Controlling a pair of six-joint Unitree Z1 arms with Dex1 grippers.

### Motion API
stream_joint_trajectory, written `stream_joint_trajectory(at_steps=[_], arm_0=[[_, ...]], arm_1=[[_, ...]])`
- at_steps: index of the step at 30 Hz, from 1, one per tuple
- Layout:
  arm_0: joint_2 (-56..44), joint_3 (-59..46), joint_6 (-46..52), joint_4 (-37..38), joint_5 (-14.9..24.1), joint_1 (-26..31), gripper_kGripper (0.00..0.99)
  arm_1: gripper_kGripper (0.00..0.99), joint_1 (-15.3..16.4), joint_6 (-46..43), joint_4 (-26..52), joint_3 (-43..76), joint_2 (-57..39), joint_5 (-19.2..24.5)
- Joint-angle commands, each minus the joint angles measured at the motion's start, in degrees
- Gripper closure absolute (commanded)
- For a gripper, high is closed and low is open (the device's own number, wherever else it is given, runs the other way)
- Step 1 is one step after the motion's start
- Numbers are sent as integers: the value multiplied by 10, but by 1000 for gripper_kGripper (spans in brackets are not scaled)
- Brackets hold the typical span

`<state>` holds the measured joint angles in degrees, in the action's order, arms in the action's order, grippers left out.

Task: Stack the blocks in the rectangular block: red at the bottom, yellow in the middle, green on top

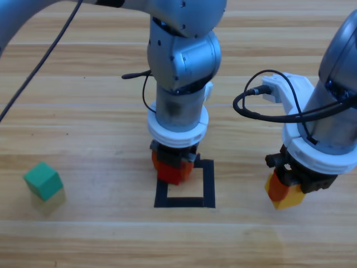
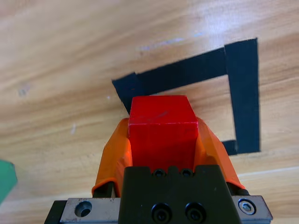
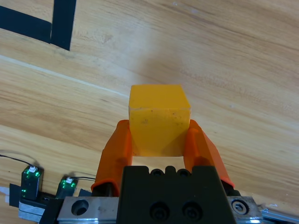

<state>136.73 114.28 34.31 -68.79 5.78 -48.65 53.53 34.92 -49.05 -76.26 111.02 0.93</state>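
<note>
left tool (image 2: 163,144) clamps red cube (image 2: 162,127) | right tool (image 3: 159,140) clamps yellow cube (image 3: 159,119)

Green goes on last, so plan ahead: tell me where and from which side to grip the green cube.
Grip the green cube from straight above, on two opposite side faces. It rests flat on the table, alone at the left, turned slightly askew to the table edge, so rotate the tool to match its faces.

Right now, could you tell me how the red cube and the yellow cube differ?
The red cube is clamped in the left gripper over the black tape square's left edge; the yellow cube is clamped in the right gripper over bare wood right of the square. Both look equal in size.
</note>
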Motion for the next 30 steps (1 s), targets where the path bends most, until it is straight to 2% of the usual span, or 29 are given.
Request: stream_joint_trajectory(at_steps=[1,15,30], arm_0=[[-37,-22,66,7,7,-14,955],[-52,-25,208,30,-5,-34,949],[-45,-95,238,117,-7,-51,949]], arm_1=[[748,6,3,-13,19,-24,5],[746,6,0,-13,18,-22,5],[746,6,-6,-13,16,-18,7]])
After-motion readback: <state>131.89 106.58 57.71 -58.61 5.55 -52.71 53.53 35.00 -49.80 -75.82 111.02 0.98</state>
